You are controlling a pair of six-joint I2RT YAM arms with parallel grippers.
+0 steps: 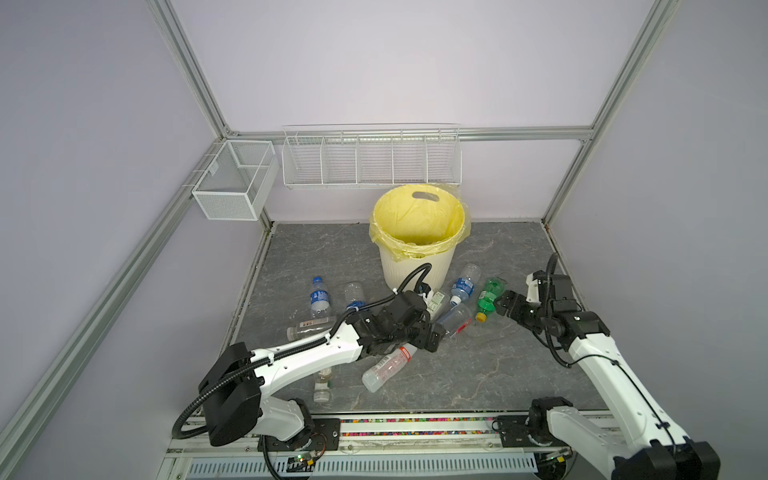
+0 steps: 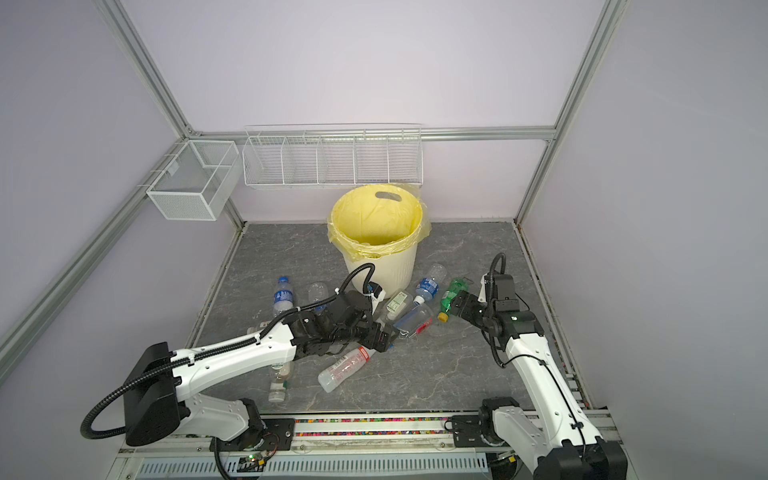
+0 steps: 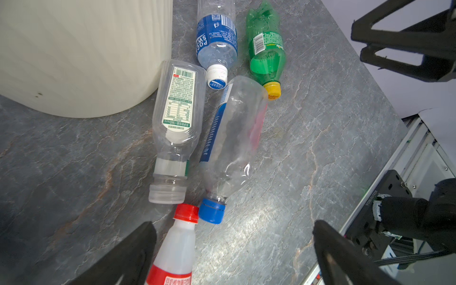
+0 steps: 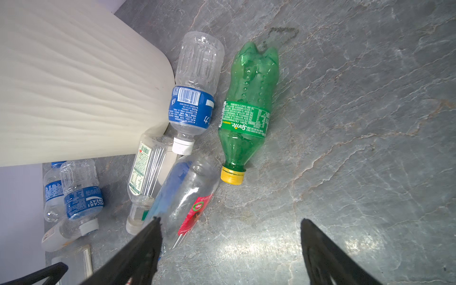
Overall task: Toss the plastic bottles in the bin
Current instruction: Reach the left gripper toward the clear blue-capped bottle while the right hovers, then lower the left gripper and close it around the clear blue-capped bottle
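Top views, quick headcount: nine plastic bottles (image 1: 320,297) lying flat on the grey marbled tabletop (image 1: 498,374), all on the near side of the bin (image 1: 392,266), maybe more hidden under the left arm (image 1: 311,357) stretched across the pile. Just one bin: round, cream, ribbed, lined with a thin yellow bag (image 1: 415,216). Mostly clear, crinkly plastic; three blue-labelled, one green bottle (image 4: 246,111) with a yellow cap, dented at the base. Four bunched at the bin's foot, the blue-capped bottle (image 3: 234,138) with its base right at that yellow cap. Two white wire baskets on the walls: a mesh box (image 1: 232,183) on the left and a five-slot rack (image 1: 370,162) behind the bin. Left gripper (image 3: 233,223) spread wide, clamping nothing, red-capped bottle (image 3: 180,246) showing loose between its fingers (image 3: 133,254) in the left wrist view. Right gripper (image 4: 229,219) equally wide and empty, just beside the green bottle, on the side away from the bin.
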